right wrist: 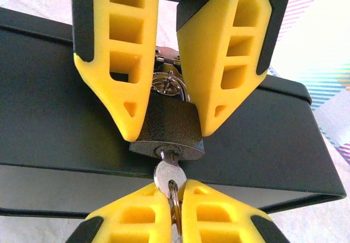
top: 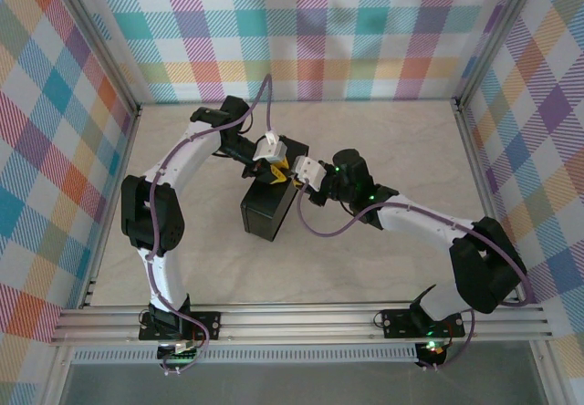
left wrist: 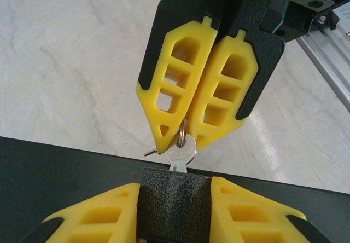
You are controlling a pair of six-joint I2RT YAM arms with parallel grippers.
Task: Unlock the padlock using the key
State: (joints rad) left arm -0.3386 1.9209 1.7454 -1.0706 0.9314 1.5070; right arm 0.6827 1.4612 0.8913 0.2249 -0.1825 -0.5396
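A pale marbled worktop (top: pixel 392 140) carries a dark box (top: pixel 266 213) near its middle, with walls of bright checked cloth around it. Both arms bend in over the middle of the box. The left pincer (left wrist: pixel 175 187) reaches in from the far left and is clenched on the two sides of the padlock (right wrist: pixel 167 128), which sits against the box's side. The right pincer (right wrist: pixel 174 185) reaches in from the right, its yellow fingers pressed together on the head and ring of the key (right wrist: pixel 167 172). The key's blade sits in the keyhole in the padlock's bottom face.
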